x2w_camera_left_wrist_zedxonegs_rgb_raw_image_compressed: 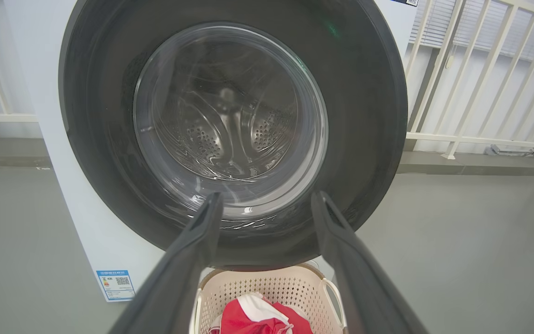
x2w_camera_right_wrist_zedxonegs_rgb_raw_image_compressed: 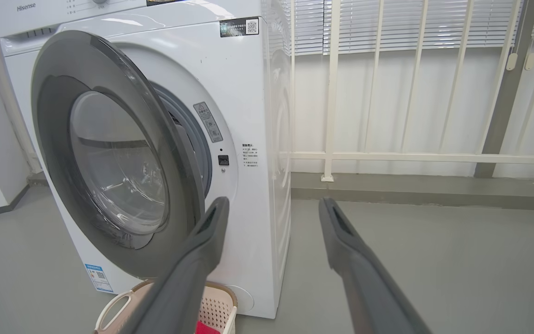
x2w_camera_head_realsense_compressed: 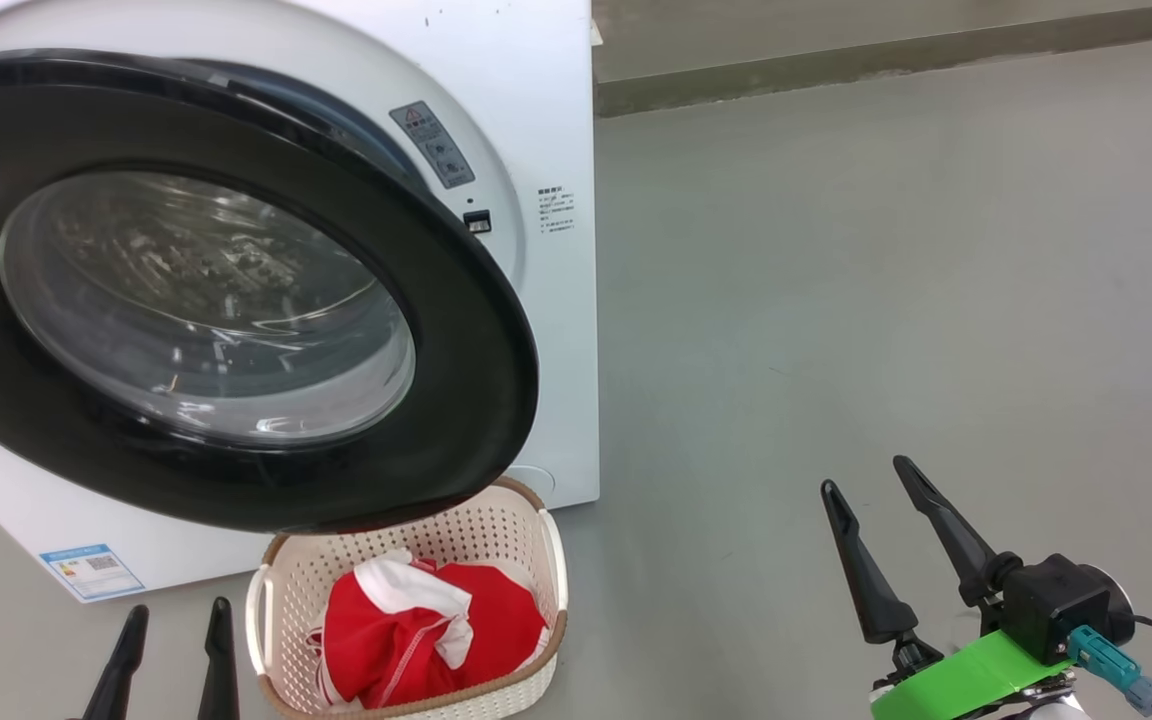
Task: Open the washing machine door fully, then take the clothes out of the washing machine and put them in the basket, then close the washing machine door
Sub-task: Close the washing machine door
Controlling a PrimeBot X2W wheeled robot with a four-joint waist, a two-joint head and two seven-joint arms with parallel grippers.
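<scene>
At the lower left of the head view, the left fingers [x2w_camera_head_realsense_compressed: 219, 655] point up over the floor [x2w_camera_head_realsense_compressed: 886, 250], spread wide and holding nothing; they stand just left of the basket and touch neither it nor the door. In the left wrist view the same fingers [x2w_camera_left_wrist_zedxonegs_rgb_raw_image_compressed: 193, 260] frame the lower part of the door glass, well short of it. Behind them the washer [x2w_camera_head_realsense_compressed: 546, 120] stands on the floor, with a blue label [x2w_camera_head_realsense_compressed: 91, 570] low on its front at the left. The door [x2w_camera_head_realsense_compressed: 456, 330] is ajar: hinged on the left, with its free right edge swung out from the washer front, so that the grey gasket [x2w_camera_right_wrist_zedxonegs_rgb_raw_image_compressed: 200, 148] shows in the gap in the right wrist view. The perforated drum [x2w_camera_left_wrist_zedxonegs_rgb_raw_image_compressed: 230, 130] shows through the glass. The basket [x2w_camera_head_realsense_compressed: 496, 530] sits on the floor against the washer's lower front, its far end under the door's bottom rim. The clothes [x2w_camera_head_realsense_compressed: 416, 630] lie bunched inside the basket, red with white trim. Well to the right, over bare floor, the right fingers [x2w_camera_head_realsense_compressed: 861, 570] are also spread wide and hold nothing, clear of the washer and the basket. A green piece [x2w_camera_head_realsense_compressed: 966, 680] sits at their base. A white railing [x2w_camera_right_wrist_zedxonegs_rgb_raw_image_compressed: 410, 157] runs along the wall to the right of the washer.
</scene>
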